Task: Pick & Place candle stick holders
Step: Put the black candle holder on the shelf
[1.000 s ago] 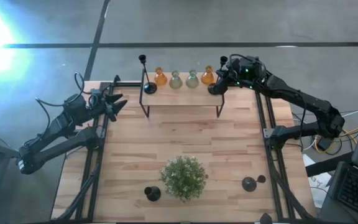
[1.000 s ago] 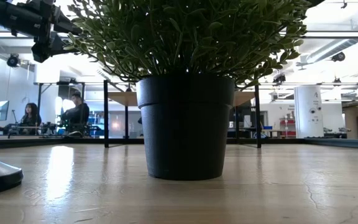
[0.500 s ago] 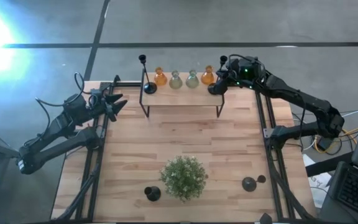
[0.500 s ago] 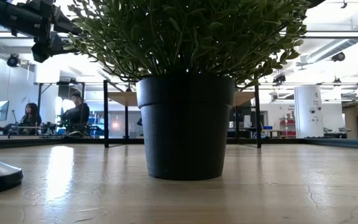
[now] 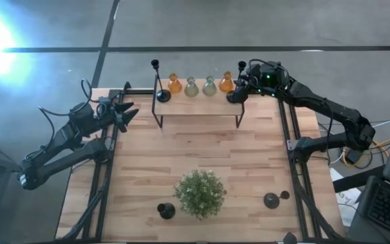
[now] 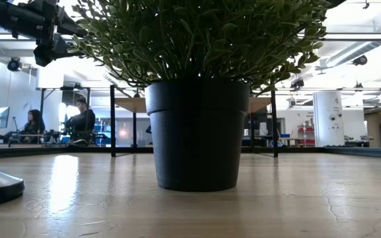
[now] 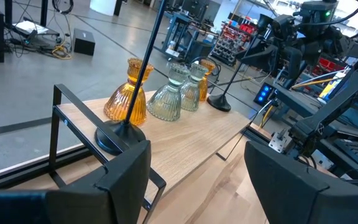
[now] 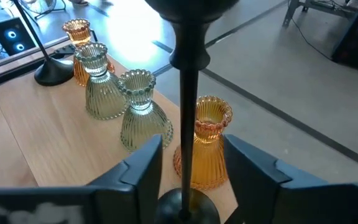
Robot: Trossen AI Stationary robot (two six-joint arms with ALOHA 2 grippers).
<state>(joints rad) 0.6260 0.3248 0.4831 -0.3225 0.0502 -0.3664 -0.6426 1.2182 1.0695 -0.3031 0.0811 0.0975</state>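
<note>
My right gripper (image 5: 244, 83) is up at the right end of the raised shelf (image 5: 198, 102), fingers spread either side of a candle stick holder's (image 8: 187, 118) stem, not closed on it; its base sits on the shelf beside an orange vase (image 8: 205, 142). A second holder (image 5: 160, 87) stands at the shelf's left end. Two more (image 5: 166, 210) (image 5: 272, 199) wait on the worktop (image 5: 202, 152) flanking the potted plant (image 5: 200, 192). My left gripper (image 5: 126, 112) hovers part open at the left edge.
</note>
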